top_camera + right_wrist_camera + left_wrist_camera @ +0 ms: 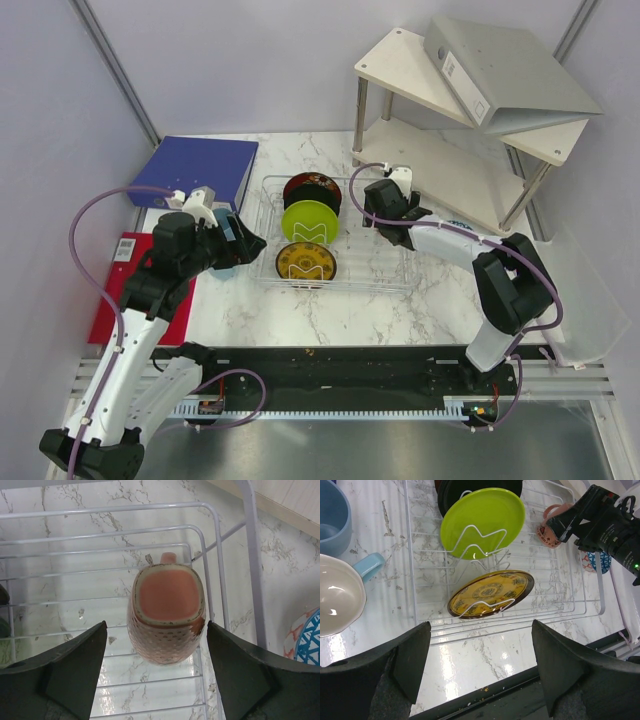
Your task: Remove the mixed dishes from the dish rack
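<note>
The right gripper (156,626) has its fingers apart, one on each side of a salmon-pink dimpled ceramic mug (166,614). A gap shows on both sides, so nothing is gripped. The mug sits in the right-end corner of the silvery-white wire dish rack (385,262), base toward the wrist camera, handle on the far side near the end wires.

The left gripper (481,625) is spread wide and empty, beside the rack's left end.

A lime green round plate (482,522), a yellow-brown patterned round plate (490,592) and a dark red-black round plate (312,187) rest in the rack's wire holders. A light-blue mug (330,515) and a white mug (337,600) stand on the marble table (330,315) to its left.

Assessment: the step in hand appears to be lifting out the pink mug. The fingers should descend until the pads bear on the body below the base. They should close squarely across the body, clear of the handle. The lift should go straight up past the corner wires before any sideways move.
</note>
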